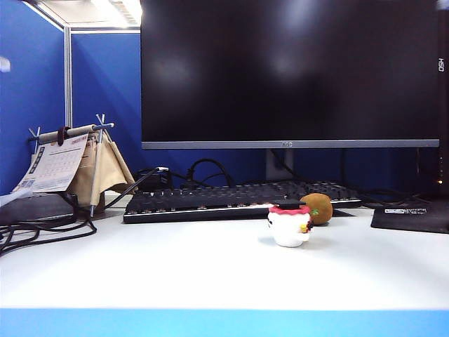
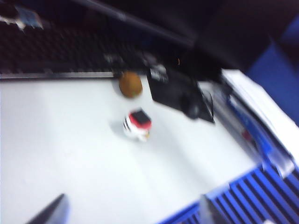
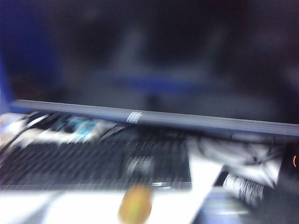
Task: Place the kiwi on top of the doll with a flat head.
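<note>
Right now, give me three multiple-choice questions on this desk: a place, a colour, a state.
1. Where is the kiwi? A on the doll; B on the table by the keyboard; C in the fingers.
2. The doll's frilly band is: A red; B green; C yellow.
3. The left gripper, above the table, is: A open, empty; B shut on the kiwi; C shut on the doll.
B: kiwi rests behind the doll. A: exterior view shows red. A: its fingers stand apart. Right gripper is in the right wrist view.
</note>
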Available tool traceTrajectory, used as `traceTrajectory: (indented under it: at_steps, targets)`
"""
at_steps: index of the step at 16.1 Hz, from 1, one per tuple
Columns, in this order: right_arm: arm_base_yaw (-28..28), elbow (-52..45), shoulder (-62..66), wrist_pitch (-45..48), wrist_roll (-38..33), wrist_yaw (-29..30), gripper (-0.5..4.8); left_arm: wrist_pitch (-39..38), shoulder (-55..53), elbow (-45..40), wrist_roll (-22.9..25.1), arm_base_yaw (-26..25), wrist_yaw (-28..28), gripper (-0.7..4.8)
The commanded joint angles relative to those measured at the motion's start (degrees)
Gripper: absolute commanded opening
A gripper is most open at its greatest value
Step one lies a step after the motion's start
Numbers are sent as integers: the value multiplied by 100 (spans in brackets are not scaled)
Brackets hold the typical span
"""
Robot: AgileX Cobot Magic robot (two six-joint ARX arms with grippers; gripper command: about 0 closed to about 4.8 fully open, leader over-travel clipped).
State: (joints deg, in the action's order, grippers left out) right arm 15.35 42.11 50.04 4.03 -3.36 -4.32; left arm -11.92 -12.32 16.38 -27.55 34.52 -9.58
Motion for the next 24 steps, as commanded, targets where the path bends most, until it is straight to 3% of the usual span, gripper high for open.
traceTrajectory:
  at_steps: [1, 4, 6, 10, 18, 24]
  targets:
    - [-4, 1886, 1836, -439, -22, 350, 479, -186, -103, 13, 129, -2, -227, 344]
    - [94, 4360, 4059, -1860, -232, 402, 479, -304, -111, 11, 232, -2, -466, 344]
    - [94, 5427, 5469, -2586, -267, 271, 479, -304, -111, 11, 363, -2, -505, 344]
    - [96, 5488, 6470, -3646, -411, -146, 479, -409, -109, 11, 531, -2, -629, 344]
    - [105, 5482, 6937, -3947, -599, -199, 479, -437, -111, 11, 619, -2, -627, 342]
    - [116, 5475, 7222, -4306, -721, 125, 479, -428, -109, 11, 763, -2, -501, 341]
